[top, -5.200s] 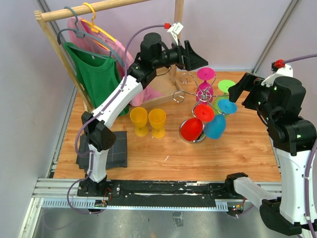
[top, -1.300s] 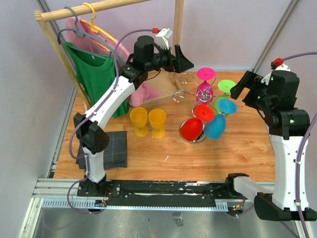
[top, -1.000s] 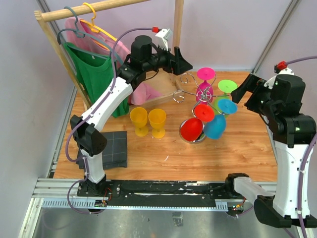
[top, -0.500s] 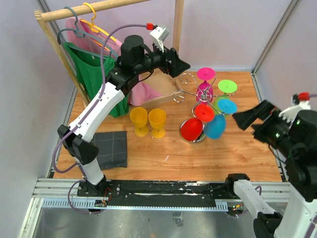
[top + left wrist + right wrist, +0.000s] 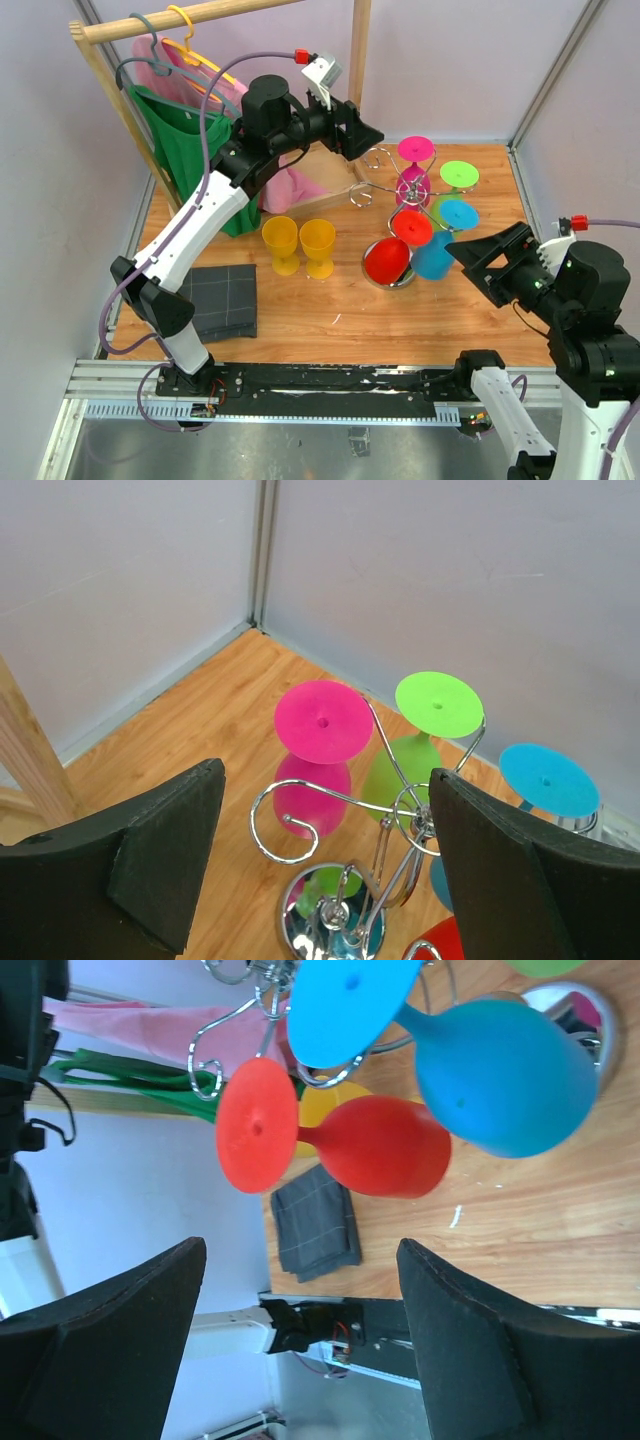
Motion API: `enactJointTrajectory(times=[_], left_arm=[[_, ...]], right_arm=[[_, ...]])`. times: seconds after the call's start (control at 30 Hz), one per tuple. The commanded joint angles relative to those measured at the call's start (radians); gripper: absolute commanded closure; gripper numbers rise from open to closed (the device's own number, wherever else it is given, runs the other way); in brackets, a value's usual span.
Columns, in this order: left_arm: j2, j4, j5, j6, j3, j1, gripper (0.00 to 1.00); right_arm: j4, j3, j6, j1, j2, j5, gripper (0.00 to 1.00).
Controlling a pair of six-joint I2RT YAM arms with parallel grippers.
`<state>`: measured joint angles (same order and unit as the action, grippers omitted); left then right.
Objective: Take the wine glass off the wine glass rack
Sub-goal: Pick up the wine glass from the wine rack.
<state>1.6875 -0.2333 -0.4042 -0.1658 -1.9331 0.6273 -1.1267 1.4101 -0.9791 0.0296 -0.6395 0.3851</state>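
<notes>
The chrome wine glass rack stands at the back middle of the table, with magenta, green, blue and red wine glasses hanging upside down from its hooks. My left gripper is open and empty, above and left of the rack. In the left wrist view the rack and the magenta glass lie between its open fingers. My right gripper is open and empty, just right of the blue glass. The right wrist view shows the red glass and the blue glass.
Two yellow wine glasses stand on the table left of the rack. A wooden clothes rack with a green shirt and a pink garment fills the back left. A folded grey cloth lies at the front left.
My right arm has swung from the back right of the rack down to its near right side, facing the blue and red glasses. My left gripper drifted slightly left. All glasses still hang.
</notes>
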Motion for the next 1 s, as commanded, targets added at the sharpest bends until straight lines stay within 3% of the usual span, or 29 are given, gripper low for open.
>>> enactJointTrajectory(times=[0.0,0.3,0.97], left_arm=[[-0.026,0.029,0.018,-0.013,-0.004,0.010,0.12],[-0.031,0.031,0.028,-0.017,-0.011,0.018,0.12],[0.007,0.010,0.034,-0.028,-0.056,0.039,0.12]], right_arm=[[0.136,-0.056,-0.115,-0.023,0.015,0.088,0.22],[0.256,-0.197,-0.211,-0.023,0.065,0.118,0.31],[0.413,-0.293,-0.240,-0.022,0.017,0.173,0.45]])
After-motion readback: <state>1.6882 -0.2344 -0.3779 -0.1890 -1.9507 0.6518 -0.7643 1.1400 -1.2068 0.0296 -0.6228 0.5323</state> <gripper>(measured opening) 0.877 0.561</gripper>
